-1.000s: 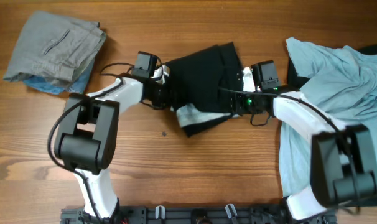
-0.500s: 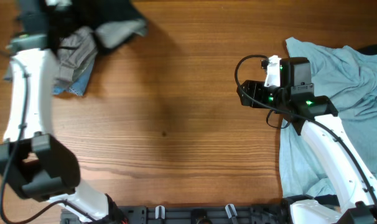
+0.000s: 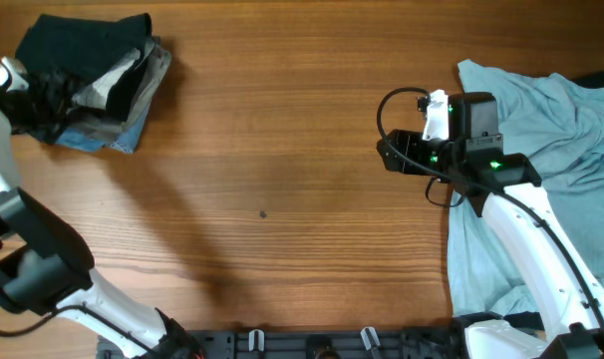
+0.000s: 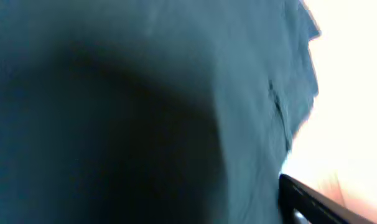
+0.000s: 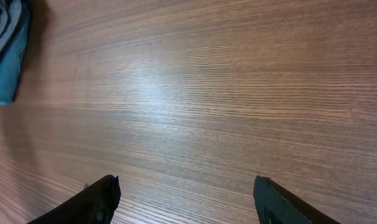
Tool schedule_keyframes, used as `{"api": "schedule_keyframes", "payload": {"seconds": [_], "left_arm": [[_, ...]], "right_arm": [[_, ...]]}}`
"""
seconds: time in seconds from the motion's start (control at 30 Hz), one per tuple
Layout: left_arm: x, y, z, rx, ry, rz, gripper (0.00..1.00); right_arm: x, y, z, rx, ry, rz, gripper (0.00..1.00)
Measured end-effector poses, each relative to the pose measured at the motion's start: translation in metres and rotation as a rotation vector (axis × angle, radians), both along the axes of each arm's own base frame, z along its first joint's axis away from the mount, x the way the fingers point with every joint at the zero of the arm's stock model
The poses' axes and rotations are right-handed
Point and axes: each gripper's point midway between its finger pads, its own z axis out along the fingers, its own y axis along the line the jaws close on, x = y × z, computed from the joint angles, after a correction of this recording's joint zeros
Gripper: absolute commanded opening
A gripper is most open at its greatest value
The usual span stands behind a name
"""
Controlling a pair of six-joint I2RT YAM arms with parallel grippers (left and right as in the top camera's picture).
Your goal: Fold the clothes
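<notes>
A folded black garment (image 3: 88,40) lies on top of the stack of folded clothes (image 3: 123,125) at the table's far left corner. My left gripper (image 3: 38,92) hangs at the stack's left side, against the dark cloth. In the left wrist view dark cloth (image 4: 145,93) fills the frame, and only one finger (image 4: 313,202) shows, far out at the lower right, so the jaws stand open. My right gripper (image 3: 387,155) (image 5: 185,202) is open over bare wood with nothing between its fingers. A rumpled light blue shirt (image 3: 541,130) lies at the right.
The stack's blue bottom piece (image 5: 5,56) shows in the right wrist view's top left corner. A dark cloth (image 3: 596,78) peeks out behind the shirt at the right edge. The wooden table (image 3: 282,199) runs between the stack and the shirt.
The left arm carried the black garment from the table's middle to the stack at the far left and let it down there. The right gripper released it and rose almost straight up.
</notes>
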Motion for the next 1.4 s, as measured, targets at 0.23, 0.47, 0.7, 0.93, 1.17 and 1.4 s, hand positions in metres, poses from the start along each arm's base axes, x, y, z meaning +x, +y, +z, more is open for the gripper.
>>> {"api": "schedule_keyframes", "payload": {"seconds": [0.23, 0.47, 0.7, 0.93, 1.17, 1.4], "left_arm": [[-0.022, -0.016, 0.174, 0.362, -0.380, -0.057, 0.04], [0.046, 0.018, -0.025, 0.301, -0.029, -0.067, 0.21], [0.045, -0.017, 0.007, 0.292, -0.097, -0.170, 0.72], [-0.083, -0.164, 0.258, 0.593, -0.579, -0.510, 1.00], [-0.109, -0.183, 0.254, 0.596, -0.555, -0.590, 1.00], [-0.108, -0.183, 0.254, 0.596, -0.553, -0.590, 1.00]], "right_arm": [[0.003, 0.001, 0.002, 0.003, -0.017, 0.000, 0.73], [0.000, 0.003, 0.002, 0.020, -0.004, 0.010, 0.66], [0.008, 0.000, 0.068, 0.004, -0.209, 0.023, 0.61], [-0.066, -0.012, 0.209, -0.022, -0.638, 0.074, 1.00], [-0.089, -0.016, 0.228, -0.046, -0.731, 0.090, 1.00], [-0.090, -0.019, 0.208, 0.075, -0.558, -0.037, 1.00]]}}
